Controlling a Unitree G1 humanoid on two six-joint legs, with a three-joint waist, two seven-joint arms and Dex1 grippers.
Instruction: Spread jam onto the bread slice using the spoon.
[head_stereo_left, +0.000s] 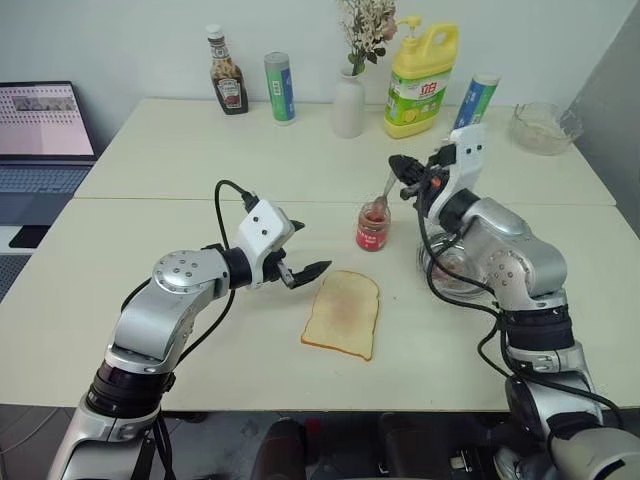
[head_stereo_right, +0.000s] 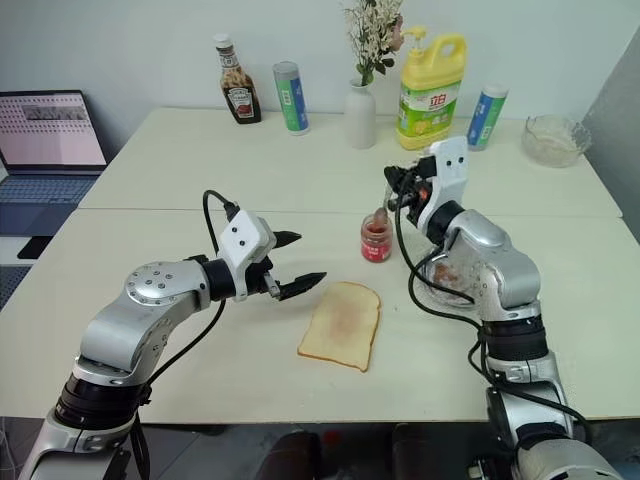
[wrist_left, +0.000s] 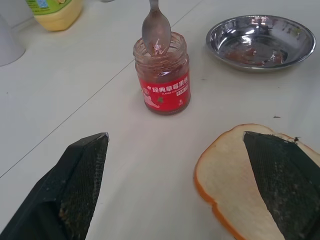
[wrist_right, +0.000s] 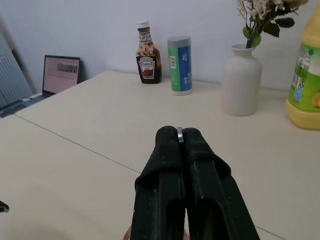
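Observation:
A small glass jar of red jam (head_stereo_left: 373, 227) stands open at mid-table. The silver spoon (head_stereo_left: 383, 195) hangs bowl-down in the jar's mouth, with red smears on its bowl (wrist_left: 155, 27). My right gripper (head_stereo_left: 402, 166) is above the jar, shut on the thin handle, whose end shows between its fingers (wrist_right: 179, 134). The bread slice (head_stereo_left: 343, 313) lies flat in front of the jar, its tan face bare. My left gripper (head_stereo_left: 311, 248) hovers open just left of the bread and holds nothing; one of its fingers (wrist_left: 282, 185) is over the slice's edge.
A round steel dish (wrist_left: 261, 40) with red smears sits right of the jar, partly under my right arm. Along the back stand a ketchup bottle (head_stereo_left: 228, 75), a canister (head_stereo_left: 279, 88), a white vase (head_stereo_left: 349, 100), a yellow bottle (head_stereo_left: 422, 80) and a glass bowl (head_stereo_left: 545, 127). A laptop (head_stereo_left: 40, 130) is far left.

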